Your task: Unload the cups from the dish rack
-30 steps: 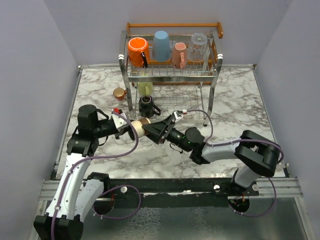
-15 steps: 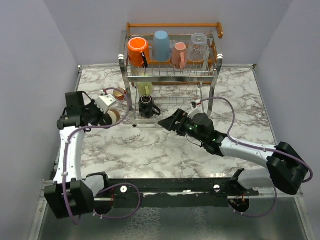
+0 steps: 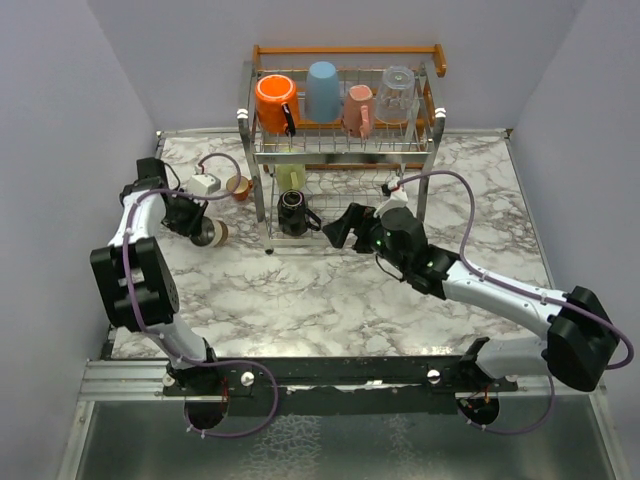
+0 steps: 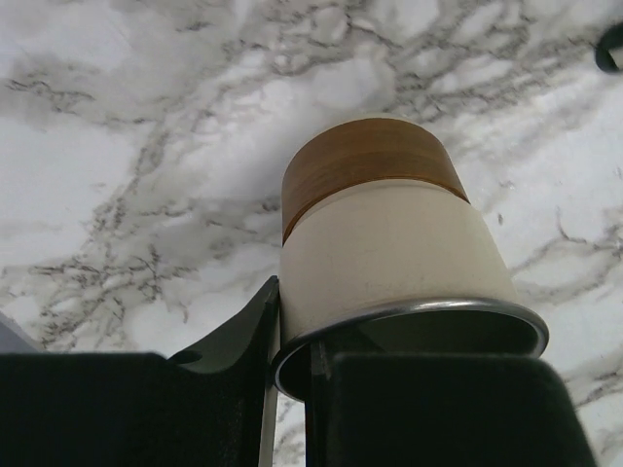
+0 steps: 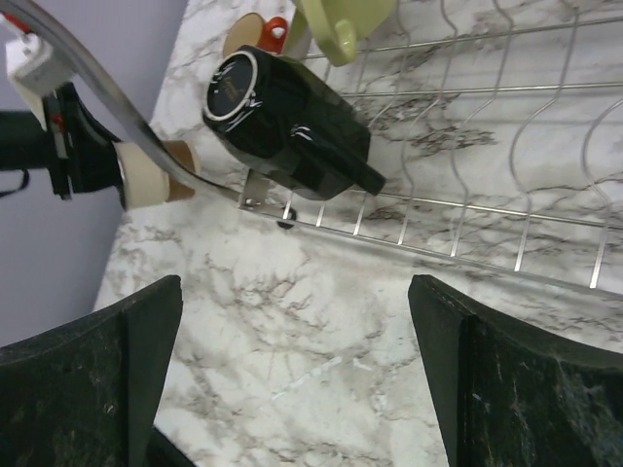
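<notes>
jaws of the left arm pinch the tan cup (image 4: pixel 389 243) by its rim, while the right arm's jaws gape wide near the black mug (image 5: pixel 287 122) in the dish rack (image 3: pixel 345 48).

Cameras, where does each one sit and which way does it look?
Top external: high behind the robot, looking down on the table, dish rack, left arm and right arm.
Left wrist: on the left arm, looking along the left gripper, shut on the tan cup.
Right wrist: on the right arm, looking out through the open right gripper at the black mug in the rack.
Shared: all three show the tan cup.
</notes>
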Robot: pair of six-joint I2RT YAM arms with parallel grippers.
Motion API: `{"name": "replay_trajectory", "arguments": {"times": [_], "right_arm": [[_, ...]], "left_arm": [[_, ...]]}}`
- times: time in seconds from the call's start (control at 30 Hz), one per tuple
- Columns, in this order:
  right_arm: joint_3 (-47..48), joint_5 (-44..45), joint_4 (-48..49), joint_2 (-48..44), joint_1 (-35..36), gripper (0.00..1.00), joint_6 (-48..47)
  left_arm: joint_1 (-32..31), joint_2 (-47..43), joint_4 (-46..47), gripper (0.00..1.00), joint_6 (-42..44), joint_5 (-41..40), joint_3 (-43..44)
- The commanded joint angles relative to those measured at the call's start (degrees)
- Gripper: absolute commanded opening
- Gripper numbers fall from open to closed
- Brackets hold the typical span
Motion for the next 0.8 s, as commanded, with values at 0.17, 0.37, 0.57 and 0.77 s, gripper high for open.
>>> {"name": "replay_trajectory", "arguments": {"times": [0.17, 0.37, 0.57, 0.77], "right_arm": [[-0.86, 7.01, 1.4, 1.79, -0.16, 1.0, -6.64], [-2.46, 7.86, 2.29, 1.34, -0.16, 1.0, -6.3], [-2.99, 8.15, 2.62, 1.11, -0.16, 1.0, -6.23], [-2.99, 7.5, 3.05, 2.5, -0.15, 1.0, -6.92]], "left_arm": [[-6.93, 15.43, -3.49, 0.0, -9.5, -4.84, 17.63], [-9.34, 23.47, -9.76, 0.0, -10.69, -6.67, 26.29], [-11.76, 26.86, -12.14, 0.0, -10.86, -10.53, 28.97], [-12.05, 26.1, -12.63, 0.31, -12.86, -10.31, 31.78]]}}
